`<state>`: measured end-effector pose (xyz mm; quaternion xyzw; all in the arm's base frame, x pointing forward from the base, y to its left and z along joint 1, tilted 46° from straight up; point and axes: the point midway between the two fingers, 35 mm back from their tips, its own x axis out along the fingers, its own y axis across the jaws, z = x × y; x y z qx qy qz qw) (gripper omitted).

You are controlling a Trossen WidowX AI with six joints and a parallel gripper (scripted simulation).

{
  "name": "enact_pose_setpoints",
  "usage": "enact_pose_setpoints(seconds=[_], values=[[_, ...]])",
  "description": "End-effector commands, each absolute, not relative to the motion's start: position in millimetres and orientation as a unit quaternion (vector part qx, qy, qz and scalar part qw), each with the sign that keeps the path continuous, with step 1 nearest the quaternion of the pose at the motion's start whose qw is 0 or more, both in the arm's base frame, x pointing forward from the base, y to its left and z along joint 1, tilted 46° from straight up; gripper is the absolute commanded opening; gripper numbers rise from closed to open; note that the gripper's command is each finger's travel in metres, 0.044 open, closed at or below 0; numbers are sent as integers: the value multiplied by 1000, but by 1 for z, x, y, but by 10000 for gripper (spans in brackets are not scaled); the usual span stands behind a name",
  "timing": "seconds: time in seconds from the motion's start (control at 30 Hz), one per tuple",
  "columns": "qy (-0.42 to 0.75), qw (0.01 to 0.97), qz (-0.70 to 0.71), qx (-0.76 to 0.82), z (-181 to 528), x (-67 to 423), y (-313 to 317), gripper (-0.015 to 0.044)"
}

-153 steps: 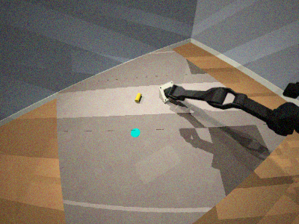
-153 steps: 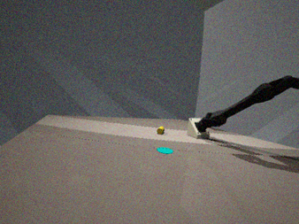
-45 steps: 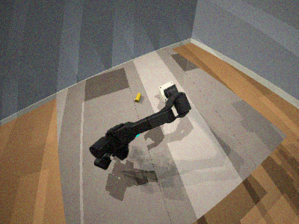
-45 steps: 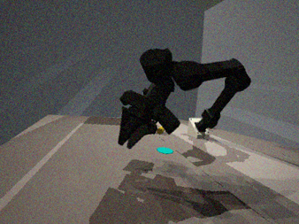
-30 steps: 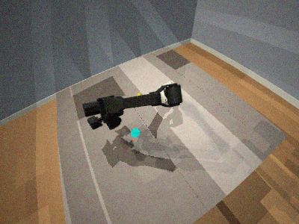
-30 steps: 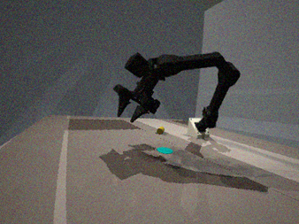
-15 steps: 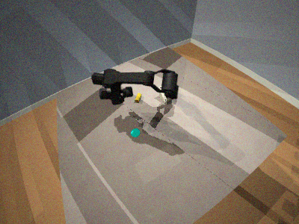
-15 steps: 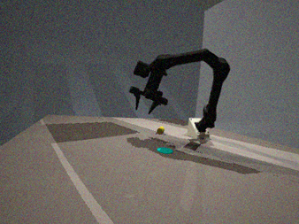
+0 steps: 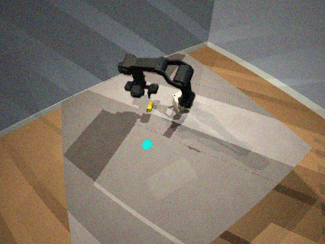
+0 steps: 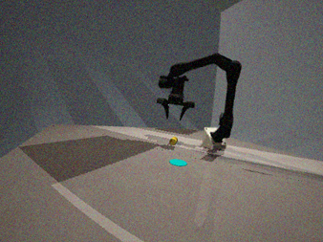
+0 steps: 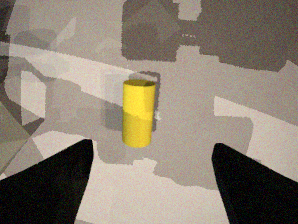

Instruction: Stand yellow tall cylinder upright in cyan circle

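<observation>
The yellow tall cylinder (image 9: pixel 149 106) (image 10: pixel 173 141) (image 11: pixel 139 112) lies on its side on the grey table top, near the arm's base. My gripper (image 9: pixel 144 91) (image 10: pixel 175 114) (image 11: pixel 153 149) hangs open and empty well above it, fingers pointing down; in the wrist view the cylinder lies between and beyond the two dark fingertips. The cyan circle (image 9: pixel 147 144) (image 10: pixel 178 162) is a flat mark on the table, apart from the cylinder and nearer the table's middle.
The arm's base (image 9: pixel 179 102) (image 10: pixel 210 139) stands on the table close to the right of the cylinder. The grey table top (image 9: pixel 211 171) ends over a wooden floor (image 9: pixel 24 183). Grey walls stand behind.
</observation>
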<state>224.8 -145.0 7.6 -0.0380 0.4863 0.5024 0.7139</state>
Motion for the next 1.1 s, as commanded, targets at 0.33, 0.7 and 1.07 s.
enact_pose_setpoints(seconds=[0.33,0.7,1.07], values=[[488,710,508,-18,-65,218,-71,309],[488,709,508,-18,-70,217,-64,152],[488,710,508,-18,-62,219,-75,105]])
